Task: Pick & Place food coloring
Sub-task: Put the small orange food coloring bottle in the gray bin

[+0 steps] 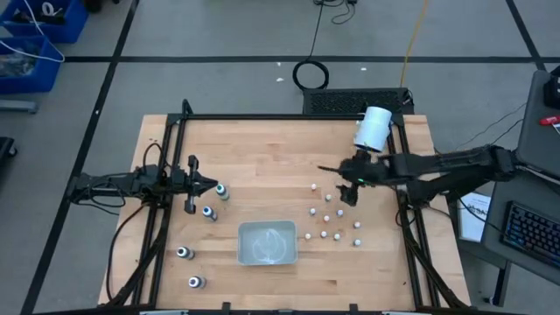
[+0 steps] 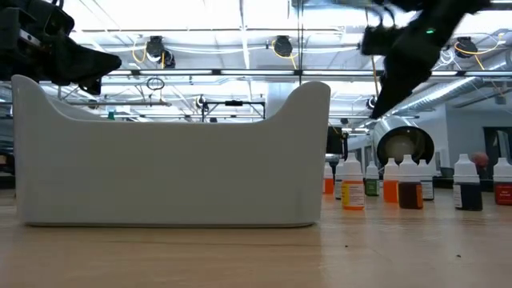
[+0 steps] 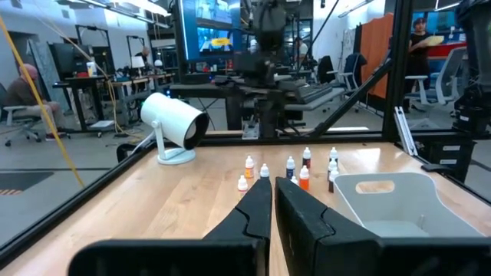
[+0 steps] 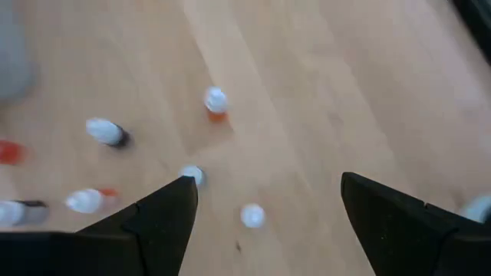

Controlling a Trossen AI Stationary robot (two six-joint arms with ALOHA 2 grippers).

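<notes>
Counter: pale wooden counter point(image 1: 262, 149) inside a black frame point(image 1: 289, 116), on a grey floor crossed by dark tape lines.
Room: blue bins point(image 1: 31, 39) at far left of the high view; a coiled black cable point(image 1: 310, 74) behind the counter; a keyboard point(image 1: 532, 234) on a side desk at far right. The left wrist view shows desks, chairs and people far off.
Left edge: the left gripper point(image 1: 213, 185) reaches in over the left rail, its jaws pressed together with nothing between them.
Dark bottles: four dark-bodied bottles point(image 1: 210, 213) stand down the left side; the topmost is just beside the left jaws' tips, the second near below, the last two well apart toward the front edge.
Middle: a white tray point(image 1: 268, 242) sits near the front edge, with bare wood behind it up to the back rail.
White bottles: a loose cluster of small white-capped bottles point(image 1: 329, 219) stands right of the tray, each apart from the others.
Right gripper: the right gripper point(image 1: 349, 194) hangs over the far side of that cluster, jaws spread wide and holding nothing; in the right wrist view bottles lie below and ahead of the gap.
Back right: a white cylinder point(image 1: 373, 129) lies by the back rail, near the right arm.
</notes>
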